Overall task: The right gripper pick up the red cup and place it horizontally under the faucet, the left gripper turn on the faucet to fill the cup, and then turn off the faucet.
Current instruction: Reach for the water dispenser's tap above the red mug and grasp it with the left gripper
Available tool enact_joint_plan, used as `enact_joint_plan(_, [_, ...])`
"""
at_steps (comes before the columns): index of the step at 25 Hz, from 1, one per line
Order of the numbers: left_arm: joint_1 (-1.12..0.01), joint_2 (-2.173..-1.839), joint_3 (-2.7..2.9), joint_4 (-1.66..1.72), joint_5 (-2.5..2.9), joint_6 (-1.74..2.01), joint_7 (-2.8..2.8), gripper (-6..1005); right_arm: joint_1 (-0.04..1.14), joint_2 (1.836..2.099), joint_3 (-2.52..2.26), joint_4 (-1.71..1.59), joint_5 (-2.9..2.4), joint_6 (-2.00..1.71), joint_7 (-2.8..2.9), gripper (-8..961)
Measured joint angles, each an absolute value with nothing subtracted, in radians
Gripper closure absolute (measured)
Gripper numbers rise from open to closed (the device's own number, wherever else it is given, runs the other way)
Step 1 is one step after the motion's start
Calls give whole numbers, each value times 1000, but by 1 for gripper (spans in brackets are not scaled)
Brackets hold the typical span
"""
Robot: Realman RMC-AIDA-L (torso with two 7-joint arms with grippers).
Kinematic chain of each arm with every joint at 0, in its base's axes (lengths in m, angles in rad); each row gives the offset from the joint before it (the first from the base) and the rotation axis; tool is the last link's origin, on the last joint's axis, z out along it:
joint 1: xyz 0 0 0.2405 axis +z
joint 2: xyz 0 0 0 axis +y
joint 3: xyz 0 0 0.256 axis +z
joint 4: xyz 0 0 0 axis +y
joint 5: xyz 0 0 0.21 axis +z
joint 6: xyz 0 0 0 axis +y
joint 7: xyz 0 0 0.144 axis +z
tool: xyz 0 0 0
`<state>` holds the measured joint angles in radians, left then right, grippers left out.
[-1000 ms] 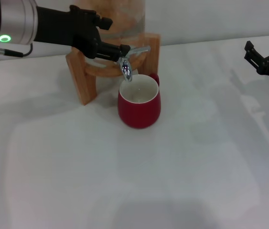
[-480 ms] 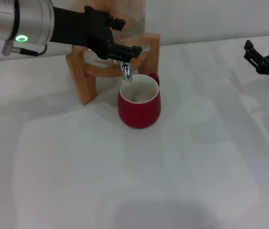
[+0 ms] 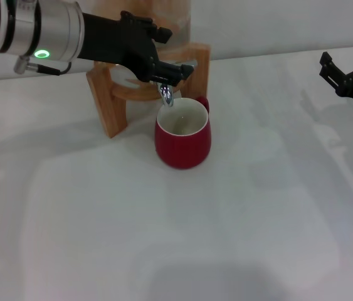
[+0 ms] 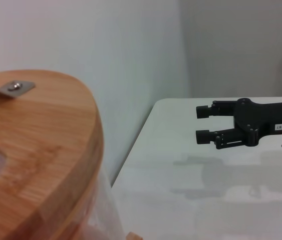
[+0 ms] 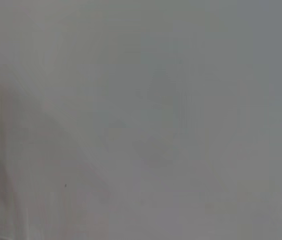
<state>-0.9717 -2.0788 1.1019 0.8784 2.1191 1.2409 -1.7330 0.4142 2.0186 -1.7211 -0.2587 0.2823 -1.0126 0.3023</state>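
The red cup (image 3: 183, 146) stands upright on the white table, its white inside open upward, directly under the spout of the chrome faucet (image 3: 165, 94). My left gripper (image 3: 170, 51) reaches in from the left with its fingers spread. Its lower finger (image 3: 177, 70) lies against the faucet's flat lever, which it mostly hides. My right gripper (image 3: 347, 61) hangs idle at the far right, open and empty. It also shows in the left wrist view (image 4: 201, 123).
The faucet sits on a glass dispenser (image 3: 167, 19) in a wooden stand (image 3: 109, 106) at the back of the table (image 3: 182, 238). The dispenser's wooden lid (image 4: 40, 145) fills the left side of the left wrist view. The right wrist view shows only blank grey.
My left gripper has moved to the right along the faucet, and its lower finger now covers the lever. The cup and the right arm have not moved.
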Motion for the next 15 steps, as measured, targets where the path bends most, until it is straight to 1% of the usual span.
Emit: enact_joint_plan(15, [-972,-2083,1232,863,2081,1174,-1731,173,416,2019,-1721,-259,282,-1016,302,123])
